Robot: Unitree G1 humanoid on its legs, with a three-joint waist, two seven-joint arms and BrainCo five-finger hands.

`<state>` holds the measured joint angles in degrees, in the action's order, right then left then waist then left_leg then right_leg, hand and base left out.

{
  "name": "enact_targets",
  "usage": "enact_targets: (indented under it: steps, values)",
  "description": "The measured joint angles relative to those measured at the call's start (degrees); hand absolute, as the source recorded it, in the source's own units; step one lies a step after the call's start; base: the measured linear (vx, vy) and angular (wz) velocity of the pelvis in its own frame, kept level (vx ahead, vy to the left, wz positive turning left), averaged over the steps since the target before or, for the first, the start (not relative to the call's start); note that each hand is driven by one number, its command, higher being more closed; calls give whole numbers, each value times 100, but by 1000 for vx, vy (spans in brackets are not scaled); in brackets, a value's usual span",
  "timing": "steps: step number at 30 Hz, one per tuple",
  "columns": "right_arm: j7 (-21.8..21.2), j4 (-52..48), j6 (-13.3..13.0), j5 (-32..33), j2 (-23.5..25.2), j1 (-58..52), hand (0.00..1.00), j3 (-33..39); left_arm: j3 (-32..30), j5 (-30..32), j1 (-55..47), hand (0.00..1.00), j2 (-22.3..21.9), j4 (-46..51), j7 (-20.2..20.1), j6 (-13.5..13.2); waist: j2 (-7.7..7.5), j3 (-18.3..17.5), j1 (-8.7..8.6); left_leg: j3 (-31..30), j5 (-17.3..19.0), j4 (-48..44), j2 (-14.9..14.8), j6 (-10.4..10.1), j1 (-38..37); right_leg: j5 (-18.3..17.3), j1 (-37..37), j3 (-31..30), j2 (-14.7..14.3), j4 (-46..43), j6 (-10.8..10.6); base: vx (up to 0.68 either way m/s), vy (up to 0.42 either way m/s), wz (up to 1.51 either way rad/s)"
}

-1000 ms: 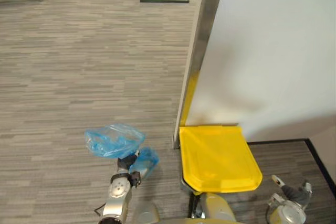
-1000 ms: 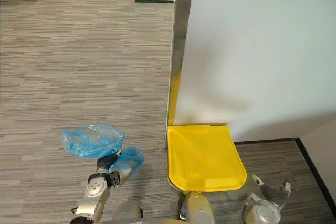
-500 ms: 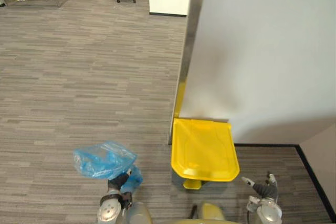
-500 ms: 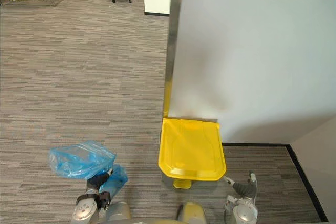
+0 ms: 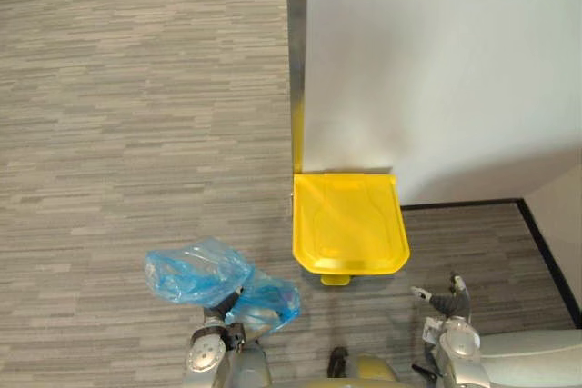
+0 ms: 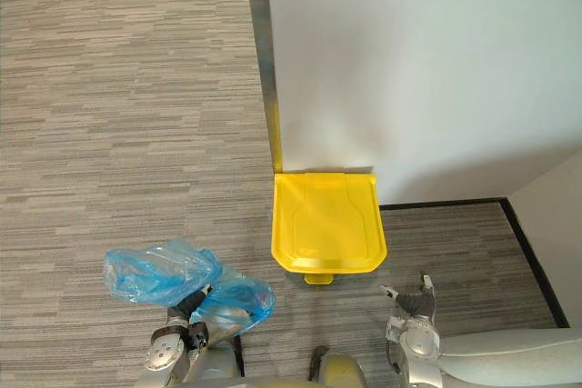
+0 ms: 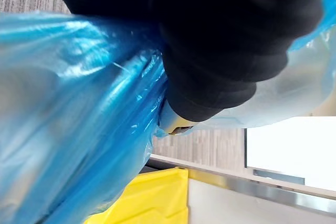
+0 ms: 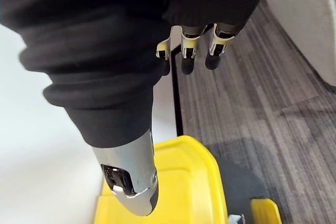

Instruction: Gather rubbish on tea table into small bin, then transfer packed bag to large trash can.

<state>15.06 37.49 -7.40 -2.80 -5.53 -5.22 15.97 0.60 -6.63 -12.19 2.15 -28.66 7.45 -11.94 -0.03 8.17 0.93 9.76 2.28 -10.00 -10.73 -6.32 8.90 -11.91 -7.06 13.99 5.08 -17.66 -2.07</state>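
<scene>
L robot hand [image 5: 219,314] is seen low in the eye views w/ just its dark cover exposed. The rest is buried under the blue bag [image 5: 195,273], but the hand is closed round the plastic. In the L wrist view most of the frame is blocked by the cover & crumpled blue film is pressed right against it; bag contents can't be made out. The bag is bunched at the hand: one puffed lobe lies ahead & to the hand's L, a second lobe just to its R, both carried above the carpet floor [image 5: 136,134].

R robot hand [image 5: 442,301] is held low, well apart from the bag. Its fingers [image 8: 189,59] are straight & relaxed, thumb [image 8: 131,184] splayed off to one side, nothing gripped.

Yellow trash can [image 5: 349,222] is found ahead of both hands & between them, nearer the R one, lid down. The lid & a small yellow pedal [image 5: 334,279] at its near edge are visible; the body is hidden beneath. The can's far edge is set against a white wall panel [image 5: 436,61] w/ a metal edge strip [image 5: 296,43].
</scene>
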Motion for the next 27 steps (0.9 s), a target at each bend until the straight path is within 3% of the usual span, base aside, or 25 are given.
enact_targets:
  steps: [5, 12, 13, 15, 16, 17, 18, 19, 21, 23, 25, 27]
  values:
    - [-17, 432, 1, 9, 34, 32, 0, 0, -4, 4, 93, 100, 201, -363, 10, 9, 17, 14, 2, 163, -32, 121, 188, 76, -150, 501, 355, -169, 67, 758, -202, -14, 151, -12]
    - [-23, 401, 4, 7, 68, 148, 0, -26, -94, 9, 26, 100, 376, -428, 21, 15, 17, 143, 13, 289, 203, -240, 280, 283, -149, 551, 340, -364, 214, 638, -315, -83, 87, -13]
    - [-24, 344, 10, 7, 74, 141, 0, -36, -90, 9, -48, 100, 377, -333, 18, 18, -77, 244, 5, 305, 530, -693, 288, 300, -34, 216, 212, -420, 328, 192, -366, -91, 109, -4]
    - [-24, 140, 55, 7, 80, 31, 0, -36, -82, 11, -73, 100, 381, -196, 11, 20, -55, 354, 5, 260, 896, -1260, 293, 368, 91, -68, 132, -361, 480, -372, -379, -79, 105, 14]
    - [-25, -1, 104, 8, 128, -32, 0, -21, -80, 20, -104, 100, 414, -98, 16, 28, -140, 432, 2, 114, 1099, -1469, 378, 394, 124, -188, 132, -307, 630, -836, -444, -63, 82, 25]
    - [-25, -114, 117, 7, 202, -14, 0, -21, -80, 29, -83, 100, 475, -4, 19, 29, -272, 567, -1, 83, 1189, -1453, 498, 468, -10, -75, -225, -257, 882, -1753, -257, -50, 54, 21]
    - [-26, -136, 117, 8, 218, 34, 0, -28, -70, 30, -46, 100, 498, -2, 18, 31, -260, 648, 12, 63, 1188, -1464, 476, 476, -96, -10, -554, -228, 930, -2255, -123, 27, 33, 15]
    - [-27, -135, 122, 8, 288, 89, 0, -23, -40, 31, 24, 100, 507, 3, 23, 40, -169, 790, 33, -12, 1215, -1553, 368, 525, -140, -203, -822, -135, 840, -2449, -16, 48, 33, 12]
    - [-25, -202, 127, 22, 325, 156, 0, -25, -11, 28, 210, 100, 579, -4, 25, 48, -149, 967, 49, -143, 1401, -1871, 215, 602, -194, -194, -982, 119, 701, -1941, -65, 66, -7, 16]
    - [-15, -280, 127, 64, 277, 151, 0, -6, -9, 29, 570, 100, 584, -24, 34, 44, -228, 1059, 61, -231, 1756, -2411, 175, 586, -190, 244, -1168, 282, 631, -813, -241, 101, -91, 26]
    - [-9, -280, 134, 117, 212, 123, 0, 71, -8, 30, 804, 100, 578, -78, 48, 41, -199, 1129, 9, -441, 2074, -2828, 164, 513, -157, 385, -1153, 90, 552, -782, -257, 126, -163, 36]
    - [-11, -288, 135, 285, 147, 26, 0, 409, 69, 20, 1102, 100, 426, -135, 135, 36, -63, 1206, -4, -815, 2281, -2955, 133, 356, -270, -34, -1157, -60, 434, -1431, -398, 165, -196, 57]
